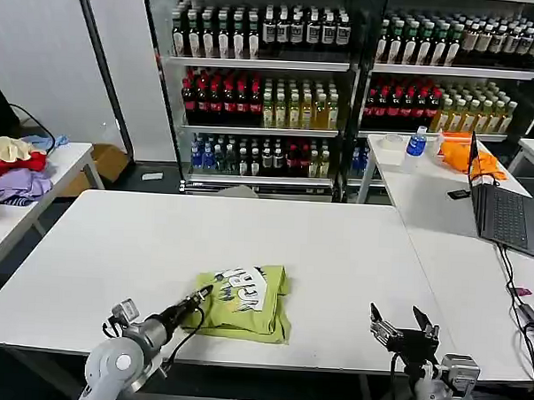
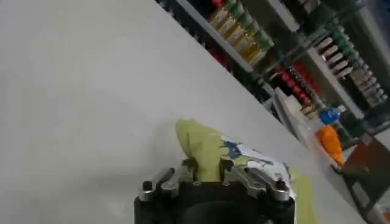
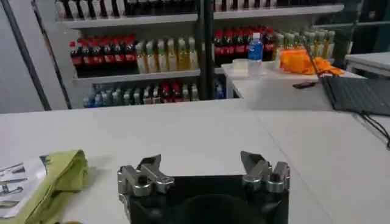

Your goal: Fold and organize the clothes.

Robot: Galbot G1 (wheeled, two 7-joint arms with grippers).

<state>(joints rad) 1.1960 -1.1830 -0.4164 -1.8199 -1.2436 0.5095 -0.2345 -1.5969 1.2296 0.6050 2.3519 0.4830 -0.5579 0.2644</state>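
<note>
A: Where is the left hand [image 1: 199, 296]?

B: Low at the near edge of the white bench [image 1: 141, 239], reaching to the left edge of the lime T-shirt [image 1: 245, 303]. In the left wrist view its fingers [image 2: 190, 167] are drawn close together on a raised fold of that shirt [image 2: 204, 149], so it has the cloth pinched.

A: And the shirt itself?

B: It lies folded into a compact bundle near the front middle of the bench, printed graphic [image 1: 243, 289] facing up. Bare bench top lies all around it.

A: The right hand [image 1: 403, 323]?

B: To the right of the shirt and apart from it, just over the near edge. Its two fingers [image 3: 149, 170] stand wide apart with nothing between them. From the right wrist view the shirt's folded edge [image 3: 58, 176] lies off to one side, not touching the hand.

A: What else is around?

B: A second bench [image 1: 444, 208] joins on the right, carrying an open laptop [image 1: 502, 206] with cables [image 1: 516, 282] trailing toward the front, a bright orange cloth [image 1: 460, 151], a blue-capped bottle [image 1: 417, 141] and a white container [image 1: 392, 149]. On the far left another table holds a pile of red, purple and cream garments [image 1: 13, 167]. Behind everything stand shelves of drink bottles [image 1: 262, 102].
</note>
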